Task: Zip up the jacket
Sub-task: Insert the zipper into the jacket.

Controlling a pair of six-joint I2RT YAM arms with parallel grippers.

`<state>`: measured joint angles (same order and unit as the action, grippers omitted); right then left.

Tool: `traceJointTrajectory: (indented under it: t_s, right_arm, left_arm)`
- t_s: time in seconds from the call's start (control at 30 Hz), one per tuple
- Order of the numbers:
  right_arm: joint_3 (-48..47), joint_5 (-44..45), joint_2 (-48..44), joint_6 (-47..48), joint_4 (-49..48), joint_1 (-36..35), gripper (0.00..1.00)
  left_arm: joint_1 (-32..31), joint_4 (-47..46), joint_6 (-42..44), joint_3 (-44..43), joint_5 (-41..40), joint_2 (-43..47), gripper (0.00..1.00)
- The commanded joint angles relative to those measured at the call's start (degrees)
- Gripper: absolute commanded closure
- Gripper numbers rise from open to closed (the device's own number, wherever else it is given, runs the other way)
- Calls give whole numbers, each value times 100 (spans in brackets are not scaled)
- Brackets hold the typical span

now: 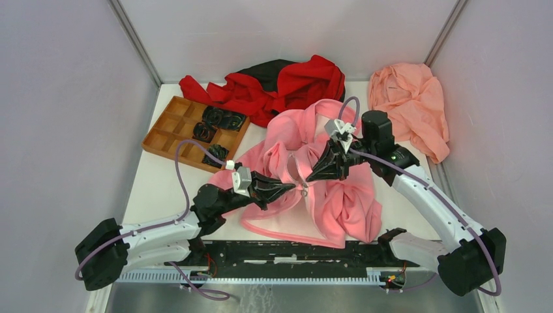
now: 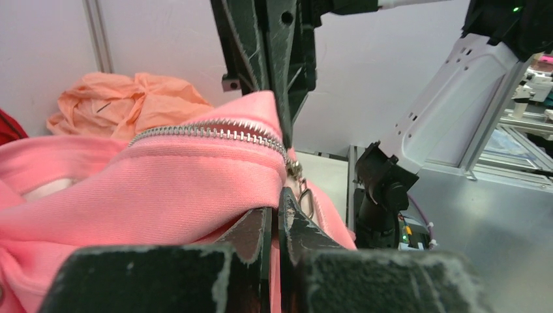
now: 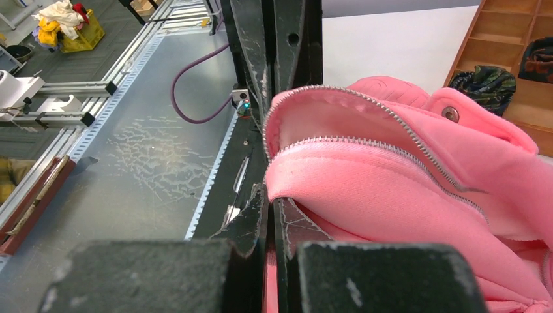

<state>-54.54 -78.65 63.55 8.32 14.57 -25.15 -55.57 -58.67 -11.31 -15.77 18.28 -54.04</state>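
At desk [image 1: 163,192] centre | bright pink fleece hooded jacket [image 1: 339,202] lying bunched | left tool [image 1: 290,189] and right tool [image 1: 312,176] both pinching its zipper edge | teeth rows [image 3: 365,140] gaping apart, zipping seemingly mostly remaining

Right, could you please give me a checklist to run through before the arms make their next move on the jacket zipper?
1. Grip of the left end effector on the jacket: ok, shut on fabric.
2. Grip of the right end effector beside the zipper teeth: ok, shut on the jacket edge.
3. View of the zipper pull: ok, left wrist view.
4. Hold on the zipper pull: not ok, it hangs free.
5. Closure of the zipper teeth: not ok, the two rows stand apart.
6. Both rows seated in the slider: cannot tell.
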Motion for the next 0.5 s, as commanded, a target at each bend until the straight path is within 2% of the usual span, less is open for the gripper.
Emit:
traceJointTrajectory:
  t_s: [0.0,0.47]
  right_arm:
    - [-258,-35,-53,-129,-212,-52,100]
    - [-359,-54,-53,-296,-286,-144,100]
  left_arm:
    - [13,-423,317,-365,304,100,98]
    - [13,-755,75,-417,354,-232,98]
